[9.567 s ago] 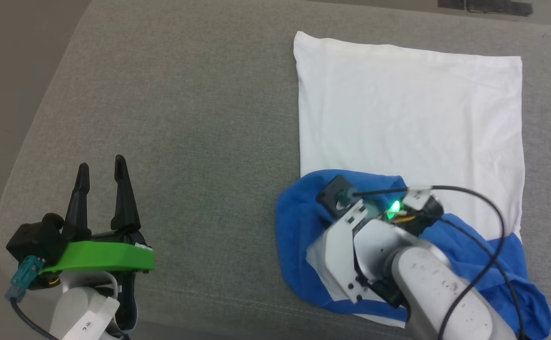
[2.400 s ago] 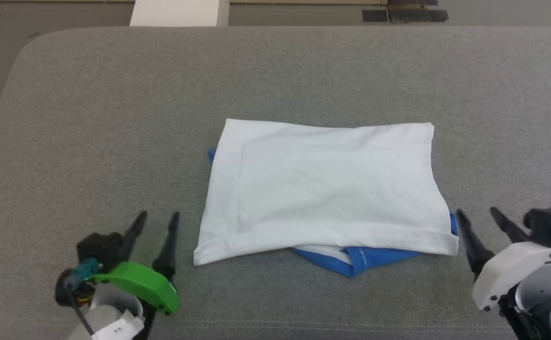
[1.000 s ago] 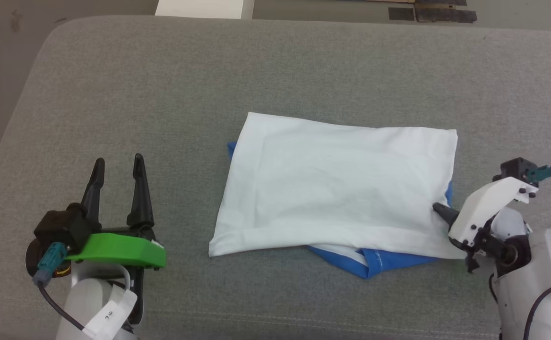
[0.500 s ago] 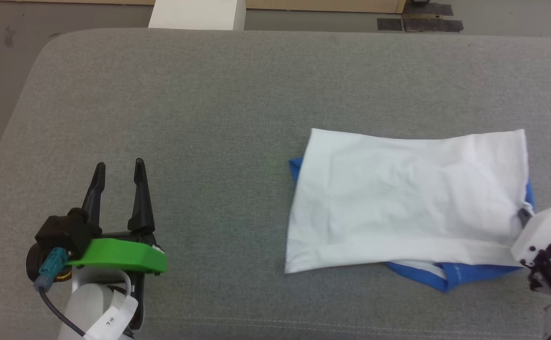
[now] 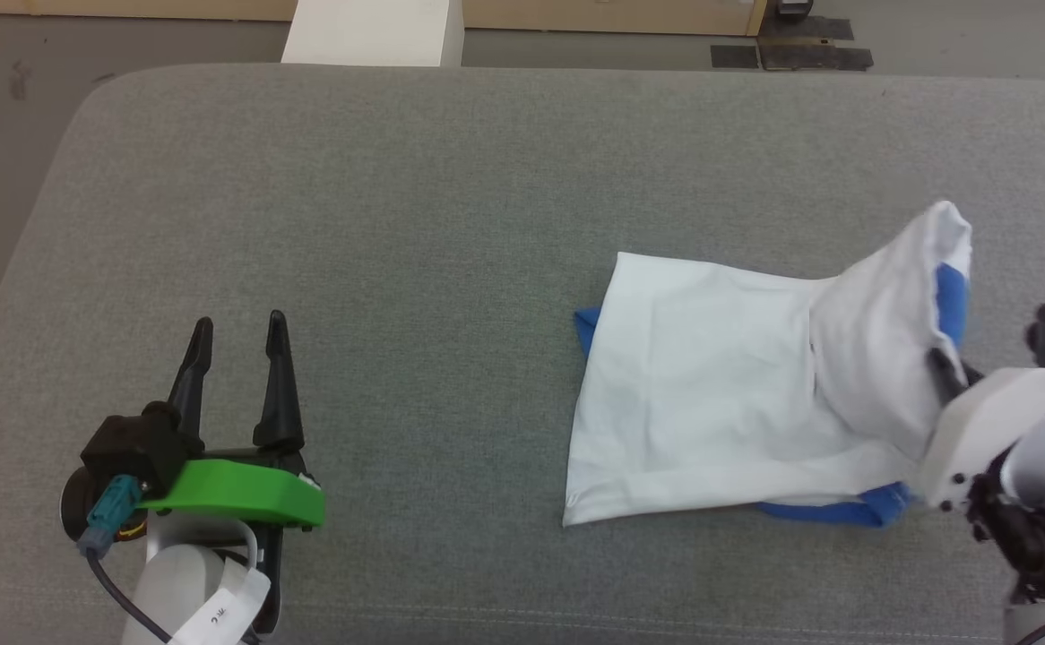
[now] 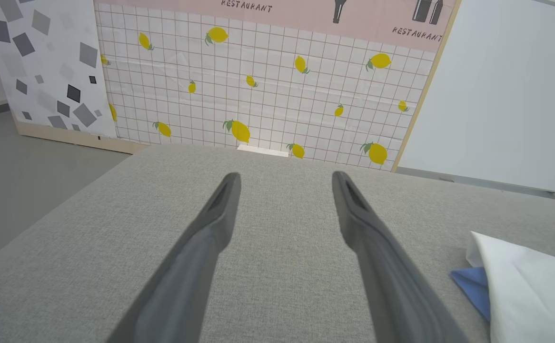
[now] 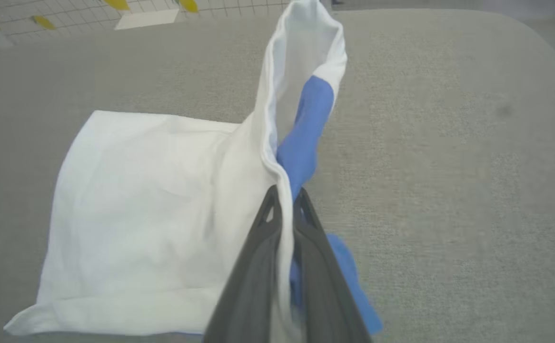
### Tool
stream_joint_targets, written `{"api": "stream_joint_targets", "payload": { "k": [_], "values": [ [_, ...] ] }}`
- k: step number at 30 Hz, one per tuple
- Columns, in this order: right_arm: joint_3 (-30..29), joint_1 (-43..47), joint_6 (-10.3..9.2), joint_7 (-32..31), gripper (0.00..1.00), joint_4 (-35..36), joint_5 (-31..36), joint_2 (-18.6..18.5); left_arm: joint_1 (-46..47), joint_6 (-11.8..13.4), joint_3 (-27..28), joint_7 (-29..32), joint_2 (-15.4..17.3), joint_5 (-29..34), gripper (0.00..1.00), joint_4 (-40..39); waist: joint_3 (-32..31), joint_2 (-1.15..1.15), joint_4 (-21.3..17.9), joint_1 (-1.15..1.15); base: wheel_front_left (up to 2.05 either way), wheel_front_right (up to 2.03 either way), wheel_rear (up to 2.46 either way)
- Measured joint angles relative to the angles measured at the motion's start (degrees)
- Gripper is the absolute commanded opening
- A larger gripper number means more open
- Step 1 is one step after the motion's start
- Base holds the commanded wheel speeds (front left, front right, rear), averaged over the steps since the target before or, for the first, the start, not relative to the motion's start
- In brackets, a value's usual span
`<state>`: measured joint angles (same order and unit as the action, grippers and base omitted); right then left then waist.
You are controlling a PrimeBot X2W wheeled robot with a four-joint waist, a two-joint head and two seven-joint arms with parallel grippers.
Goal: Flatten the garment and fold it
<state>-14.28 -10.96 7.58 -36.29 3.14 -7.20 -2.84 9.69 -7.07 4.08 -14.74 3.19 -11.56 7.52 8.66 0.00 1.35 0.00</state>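
Pinching the T-shirt (image 5: pixel 711 376) by its right edge, the right tool (image 7: pixel 284 195) holds it raised, the rest lying on the grey cushion (image 5: pixel 397 224); left tool (image 5: pixel 239 321) idles, spread; on one pinch, layers may slide, spoiling the fold.

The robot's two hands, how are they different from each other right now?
The left hand is open, its fingers apart with nothing between them; the right hand is shut on an edge of the T-shirt. The left hand is over bare grey cushion, away from the T-shirt; the right hand holds one side of it raised. The left hand's base is green, the right hand's white. Both have two long dark fingers.
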Motion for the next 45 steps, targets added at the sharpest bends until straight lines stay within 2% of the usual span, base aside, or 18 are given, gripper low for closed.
{"api": "stream_joint_targets", "payload": {
  "k": [4,8,15,25,26,27,28,34,38,42,45],
  "values": [
    [8.36,1.32,0.00,-4.99,0.00,7.03,-0.13,-0.01,0.01,0.00,-0.62,0.00,-0.01,0.00,1.00,0.20,-0.10,0.00,0.43,0.00,0.00,0.00,0.00],
    [15.83,0.91,0.00,-7.69,0.00,7.59,0.03,-0.01,0.07,0.00,-1.35,0.00,-0.03,-0.01,1.00,0.23,0.38,0.00,1.06,0.00,0.00,0.00,0.00],
    [25.64,-4.56,0.00,-8.24,0.00,-1.88,-0.45,0.00,0.53,0.00,-2.35,0.00,-0.05,-0.10,1.00,0.37,1.83,0.00,3.03,0.00,0.00,0.00,0.00],
    [30.16,-9.81,0.00,-7.05,0.00,-16.11,-3.74,0.00,1.19,-0.01,-2.75,0.00,-0.08,-0.43,1.00,0.80,3.94,0.00,5.79,0.00,0.00,0.00,0.00],
    [30.59,-10.11,0.00,-7.03,0.13,-16.99,-4.31,-0.04,1.21,-0.01,-2.70,0.00,-0.08,-0.44,1.00,0.82,4.05,0.00,5.90,0.00,0.00,0.00,0.00],
    [31.05,-10.29,0.00,-6.71,0.71,-17.53,-5.30,-0.08,1.21,-0.01,-2.67,0.00,-0.08,-0.44,1.00,0.86,4.10,0.00,5.95,0.00,0.00,0.00,0.00],
    [31.40,-10.40,0.00,-6.30,1.00,-17.88,-6.08,-0.08,1.21,-0.01,-2.58,0.00,-0.09,-0.44,1.00,0.89,4.11,0.00,5.91,0.00,0.00,0.00,0.00],
    [31.87,-10.74,-0.01,0.37,1.00,-15.92,-11.20,-0.02,1.21,-0.01,-1.91,0.00,-0.10,-0.42,1.00,1.14,3.37,0.00,4.81,0.00,0.00,0.00,0.00],
    [30.80,-10.71,0.00,10.17,1.00,-9.72,-15.07,0.02,1.16,-0.01,-1.75,0.00,-0.11,-0.41,1.00,1.23,2.41,0.00,3.69,0.00,0.00,0.00,0.00],
    [26.58,-9.38,0.00,20.22,1.00,-4.45,-15.62,0.07,0.87,-0.01,-1.54,0.01,-0.13,-0.32,1.00,1.19,1.37,0.00,2.12,0.00,0.00,0.00,0.00],
    [22.39,-6.63,0.00,25.31,1.00,-2.79,-17.00,0.01,0.58,-0.01,-1.27,0.00,-0.13,-0.12,1.00,1.12,0.56,0.00,0.82,0.00,0.00,0.00,0.00]
  ]
}}
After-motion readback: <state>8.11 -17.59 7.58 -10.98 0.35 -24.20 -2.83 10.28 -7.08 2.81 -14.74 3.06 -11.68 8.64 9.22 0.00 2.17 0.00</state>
